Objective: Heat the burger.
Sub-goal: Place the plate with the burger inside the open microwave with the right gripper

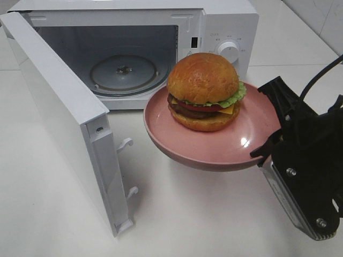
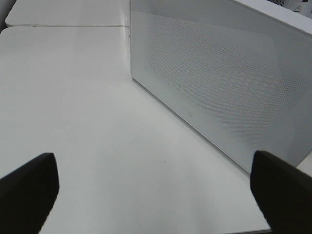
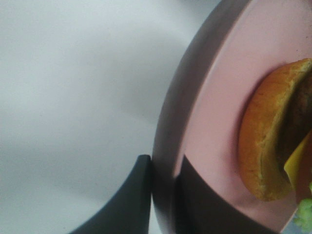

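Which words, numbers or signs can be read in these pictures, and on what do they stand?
No text can be read.
Marks around the knob on the microwave: too small.
Small triangle sign on the microwave's front frame: too small.
Tiny mark on the door: too small.

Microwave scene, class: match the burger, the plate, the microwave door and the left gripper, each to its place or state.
Things:
1. burger
2. plate
3. microwave door
4. left gripper

Places or states:
A. swung wide open
B. open, holding nothing, over the white table
C. pinched at its rim by the right gripper
D. sitting on the pink dish, in front of the oven's opening

Pairs: 1-D, 2-C, 3-A, 4-B
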Controlling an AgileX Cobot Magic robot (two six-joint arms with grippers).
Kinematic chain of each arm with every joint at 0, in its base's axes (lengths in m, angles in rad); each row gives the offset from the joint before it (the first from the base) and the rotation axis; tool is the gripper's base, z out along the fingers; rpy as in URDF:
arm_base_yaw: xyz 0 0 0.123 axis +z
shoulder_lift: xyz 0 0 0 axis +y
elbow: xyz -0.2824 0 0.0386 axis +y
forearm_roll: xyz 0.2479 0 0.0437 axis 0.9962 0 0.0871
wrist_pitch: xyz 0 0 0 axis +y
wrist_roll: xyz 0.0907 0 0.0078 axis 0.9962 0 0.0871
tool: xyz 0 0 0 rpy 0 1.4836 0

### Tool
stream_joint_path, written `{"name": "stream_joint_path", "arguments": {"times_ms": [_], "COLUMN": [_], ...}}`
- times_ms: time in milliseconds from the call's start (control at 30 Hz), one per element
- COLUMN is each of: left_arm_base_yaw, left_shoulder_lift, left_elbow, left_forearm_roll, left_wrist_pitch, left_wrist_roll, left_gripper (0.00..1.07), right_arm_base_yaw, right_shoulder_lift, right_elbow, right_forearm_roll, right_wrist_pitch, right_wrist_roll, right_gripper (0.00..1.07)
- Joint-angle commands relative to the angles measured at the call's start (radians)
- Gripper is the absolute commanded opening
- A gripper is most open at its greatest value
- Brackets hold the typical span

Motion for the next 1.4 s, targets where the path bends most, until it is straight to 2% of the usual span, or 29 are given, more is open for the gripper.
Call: {"name": "stream_joint_path", "arguments": {"times_ms": [33, 400, 667, 1400], "left_arm_base_yaw": [-0.002, -0.002, -0.002, -0.002], "left_shoulder_lift": [-0.014, -0.014, -0.014, -0.014], "left_elbow": [0.001, 0.001, 0.001, 0.001], "left_forearm_roll": [-0.008, -0.008, -0.008, -0.008], "left_wrist_pitch": [-0.006, -0.006, -0.006, -0.006], "left_wrist_roll": [0.0, 0.0, 0.0, 0.001], "left_gripper": [1.0, 1.0, 1.0, 1.0], "right_arm_base_yaw": [-0.005, 0.004, 0.051, 0.048], "right_shoulder_lift": [-0.006, 0.088, 0.189, 0.423], "right_elbow": [-0.007, -0.039, -0.085, -0.283], "right_forearm_roll": [-0.016, -0.009, -0.011, -0.02], "right_wrist_pitch": [-0.103, -0.125, -0.149, -0.179], "right_wrist_roll": [-0.005, -0.006, -0.005, -0.003], "right_gripper": [0.0, 0.0, 0.0, 0.0]}}
